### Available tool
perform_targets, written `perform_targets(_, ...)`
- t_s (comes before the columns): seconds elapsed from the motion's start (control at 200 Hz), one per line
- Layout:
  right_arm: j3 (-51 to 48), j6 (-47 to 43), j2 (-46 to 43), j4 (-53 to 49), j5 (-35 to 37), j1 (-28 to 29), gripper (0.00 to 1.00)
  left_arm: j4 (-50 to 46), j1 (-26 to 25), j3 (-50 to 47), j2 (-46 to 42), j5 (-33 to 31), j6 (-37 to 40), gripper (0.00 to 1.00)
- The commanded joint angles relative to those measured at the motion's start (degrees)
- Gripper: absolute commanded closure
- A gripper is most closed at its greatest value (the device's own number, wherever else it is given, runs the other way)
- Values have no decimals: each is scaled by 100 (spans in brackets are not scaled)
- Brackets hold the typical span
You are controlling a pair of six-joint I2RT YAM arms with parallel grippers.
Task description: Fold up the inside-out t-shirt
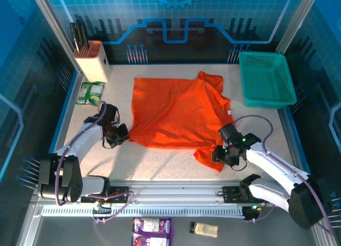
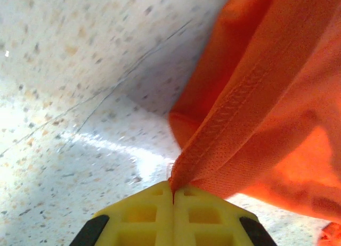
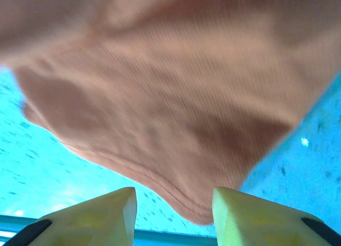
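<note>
Yellow left jaws pinched shut on hem of plain bright orange cloth t-shirt (image 1: 176,115), spread across middle of speckled white table (image 1: 160,163); right jaws stand apart, shirt's near right corner drooping between them.

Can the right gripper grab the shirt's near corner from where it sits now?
Probably yes. The right gripper is open, and a hemmed corner of the orange t-shirt hangs between its fingers, with nothing else in the way.
</note>
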Motion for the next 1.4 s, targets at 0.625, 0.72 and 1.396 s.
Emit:
perform_targets(0.625, -361, 2641, 35, 207, 396, 385, 85, 4, 30, -44, -448, -323, -297, 100)
perform_targets(0.72, -76, 2503, -284, 68, 706, 223, 100, 83, 30, 90, -547, -245, -285, 100)
perform_targets(1.396, 6056, -971, -618, -788, 2423, -1907, 100, -720, 790, 5091, -184, 1528, 717, 100)
